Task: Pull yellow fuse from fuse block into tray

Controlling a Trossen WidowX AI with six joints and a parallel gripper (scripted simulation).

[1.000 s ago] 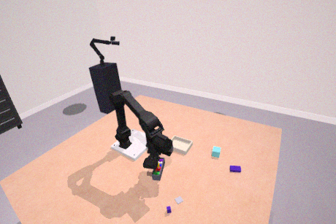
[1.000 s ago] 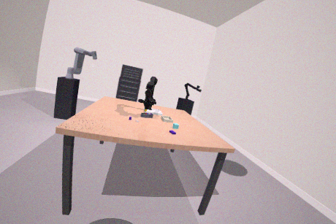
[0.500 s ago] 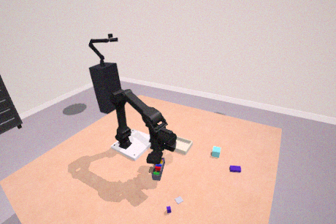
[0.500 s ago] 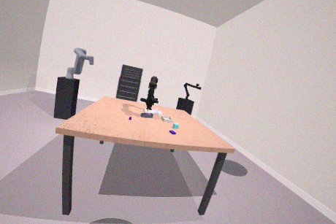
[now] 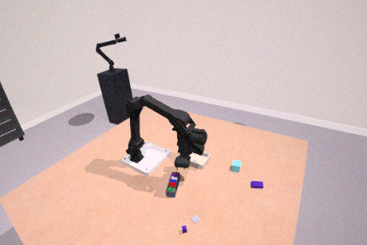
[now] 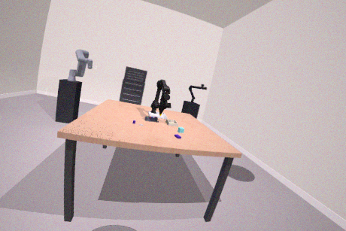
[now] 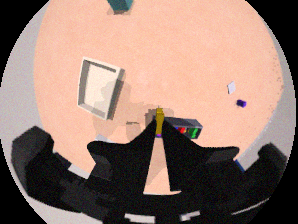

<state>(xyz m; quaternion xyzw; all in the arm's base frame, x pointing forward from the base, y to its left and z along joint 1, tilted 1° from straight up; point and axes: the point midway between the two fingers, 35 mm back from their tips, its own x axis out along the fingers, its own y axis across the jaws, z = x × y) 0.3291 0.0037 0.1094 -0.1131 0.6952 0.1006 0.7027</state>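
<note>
The yellow fuse is held between the fingertips of my gripper, which is shut on it. The fuse hangs above the table, near the purple-fuse end of the fuse block. The block stands on the table with purple, white, blue, red and green fuses showing in the top view; my right finger hides part of it in the wrist view. The cream tray is empty and lies left of the fuse in the wrist view.
A cyan cube and a flat purple block lie beyond the tray. A small purple piece and a pale flat piece lie past the block's green end.
</note>
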